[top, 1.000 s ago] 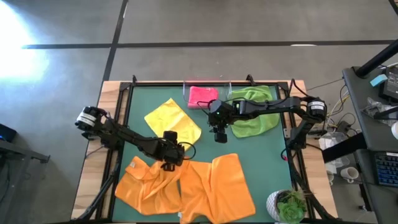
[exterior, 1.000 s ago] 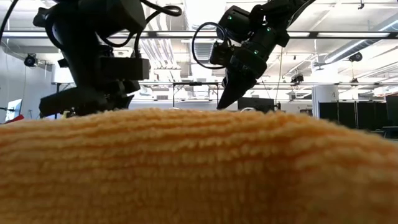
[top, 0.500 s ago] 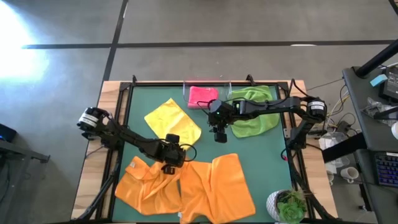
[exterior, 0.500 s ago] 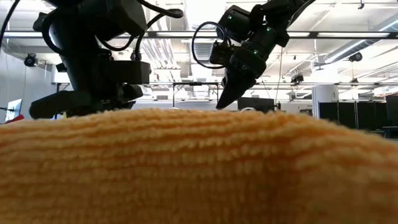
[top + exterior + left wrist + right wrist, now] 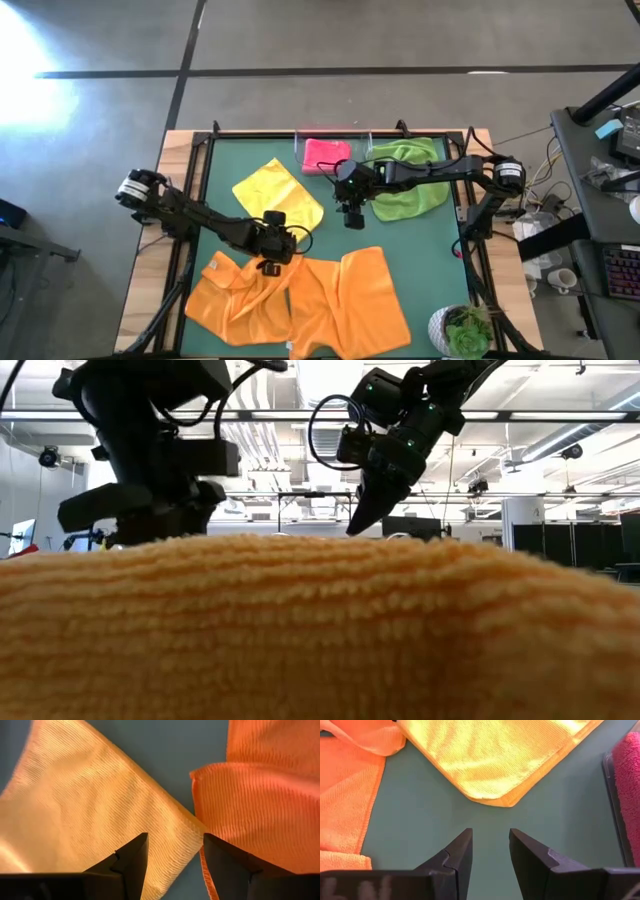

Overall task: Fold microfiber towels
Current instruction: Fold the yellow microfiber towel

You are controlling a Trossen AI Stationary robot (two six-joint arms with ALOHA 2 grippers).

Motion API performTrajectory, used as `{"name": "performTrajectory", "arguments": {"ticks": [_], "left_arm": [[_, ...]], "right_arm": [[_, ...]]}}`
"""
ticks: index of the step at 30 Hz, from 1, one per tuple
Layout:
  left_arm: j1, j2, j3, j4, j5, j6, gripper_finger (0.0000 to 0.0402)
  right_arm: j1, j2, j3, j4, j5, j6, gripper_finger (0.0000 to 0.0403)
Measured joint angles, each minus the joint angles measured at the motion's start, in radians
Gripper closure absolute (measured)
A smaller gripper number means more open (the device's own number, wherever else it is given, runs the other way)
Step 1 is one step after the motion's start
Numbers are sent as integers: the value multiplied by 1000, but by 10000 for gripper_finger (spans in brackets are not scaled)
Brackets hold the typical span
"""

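Observation:
Two orange towels lie rumpled side by side at the table's near edge, one on the left [image 5: 235, 300] and one on the right [image 5: 350, 305]. The yellow towel [image 5: 278, 195] lies flat at the centre left. The pink towel [image 5: 325, 155] lies folded at the far edge, and the green towel [image 5: 410, 180] lies at the far right. My left gripper [image 5: 268, 262] is open just above the yellow towel's near corner [image 5: 192, 827], beside an orange towel's folded edge [image 5: 235, 775]. My right gripper [image 5: 352, 215] is open and empty above bare mat [image 5: 490, 820], near a yellow corner [image 5: 497, 800].
The pink towel sits in a clear tray [image 5: 300, 150] at the far edge. A potted plant [image 5: 465, 335] stands at the near right corner. An orange towel [image 5: 320, 630] fills the lower half of the low view. Bare green mat [image 5: 400, 235] lies between the towels.
My left gripper has barely moved. The towels lie as before.

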Motion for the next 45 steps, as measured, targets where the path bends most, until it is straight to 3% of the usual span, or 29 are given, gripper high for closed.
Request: {"name": "performTrajectory", "arguments": {"ticks": [11,37,41,45], "left_arm": [[-3,19,-1,1,47,-6,226],[9,62,0,24,25,-7,227],[12,63,-2,29,26,-7,248],[14,62,-3,29,26,-7,294]], "right_arm": [[0,0,0,2,0,2,282],[0,0,0,2,0,3,282],[0,0,0,2,0,3,282],[0,0,0,2,0,3,282]]}}
